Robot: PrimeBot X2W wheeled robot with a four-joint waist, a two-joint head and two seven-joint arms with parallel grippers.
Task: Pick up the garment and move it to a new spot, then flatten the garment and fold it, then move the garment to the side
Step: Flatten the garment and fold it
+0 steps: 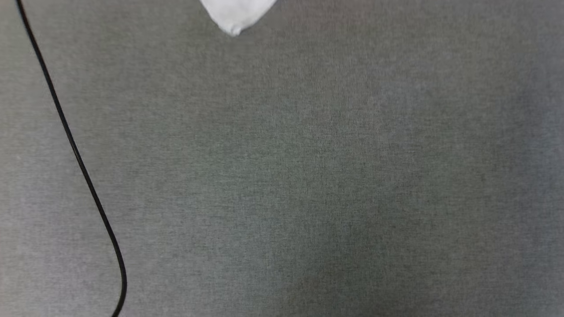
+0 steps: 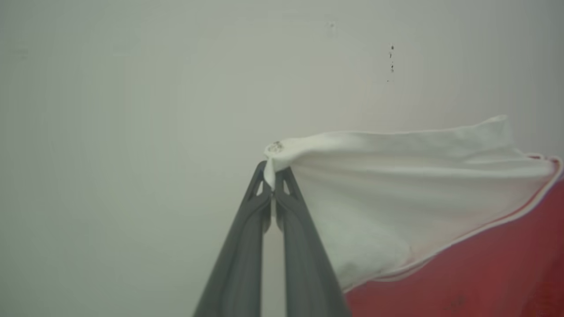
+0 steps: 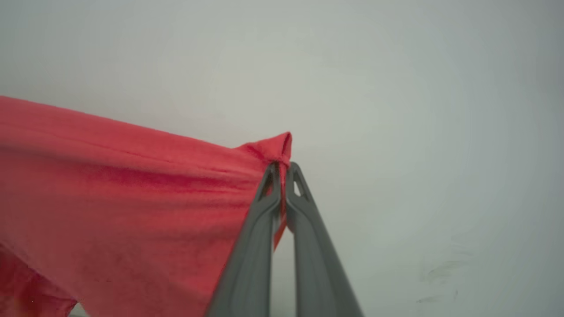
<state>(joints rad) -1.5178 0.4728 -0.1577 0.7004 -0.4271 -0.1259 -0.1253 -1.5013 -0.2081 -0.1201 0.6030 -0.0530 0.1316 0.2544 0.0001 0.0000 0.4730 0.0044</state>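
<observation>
Red jersey T-shirt stretched between both claws.
Left claw pinches its white sleeve tip; right claw pinches a red corner. From the head, a white tip shows at the top edge over the grey counter, black cable at left.

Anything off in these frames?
A black cable trails across the grey surface at its left, where the garment could land. The left gripper and right gripper both pinch cloth cleanly.
</observation>
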